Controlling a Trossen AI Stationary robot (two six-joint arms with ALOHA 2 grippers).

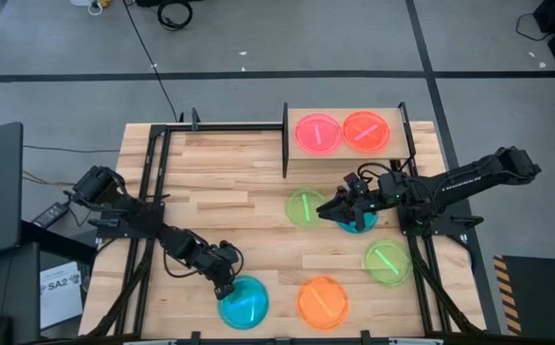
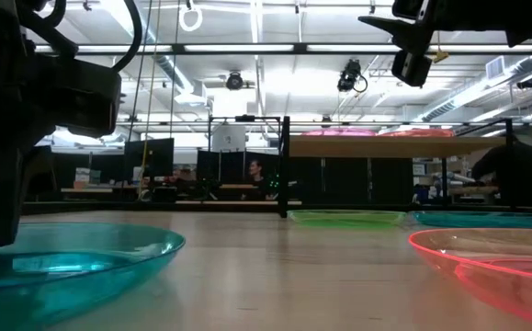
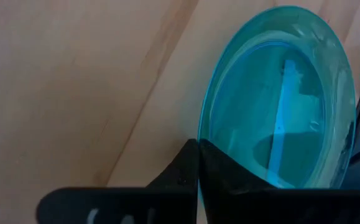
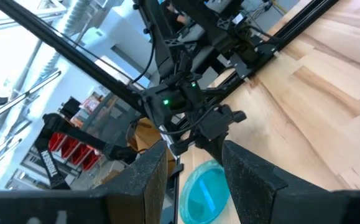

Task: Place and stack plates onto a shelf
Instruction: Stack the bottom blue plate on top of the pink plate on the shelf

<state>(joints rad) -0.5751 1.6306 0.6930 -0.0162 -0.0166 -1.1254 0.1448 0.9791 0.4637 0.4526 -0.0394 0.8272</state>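
Note:
A blue plate [image 1: 248, 305] lies near the table's near edge, and my left gripper [image 1: 225, 286] is shut on its rim. My right gripper [image 1: 327, 213] is open and raised well above the table [image 2: 413, 51], over a second blue plate [image 1: 361, 226] and beside a green plate [image 1: 304, 207]. Another green plate [image 1: 387, 261] and an orange plate [image 1: 322, 302] lie flat on the tabletop. The shelf [image 1: 346, 114] at the far edge carries a pink plate [image 1: 317, 133] and an orange-red plate [image 1: 365, 130] side by side. My left gripper [image 3: 198, 168] pinches the blue plate's rim [image 3: 199, 132] on the side toward the table's left edge. One finger [image 3: 242, 186] lies over the inside of the plate and the other outside. The fingers come slanting down from above. The plate [image 2: 73, 262] appears to rest on the table.
Black metal frame rails [image 1: 152, 192] run along the table's left and right sides, and the shelf's posts [image 1: 285, 144] stand at its corners. Bare wood [image 1: 219, 182] lies between the left arm and the shelf. People and desks show in the room beyond.

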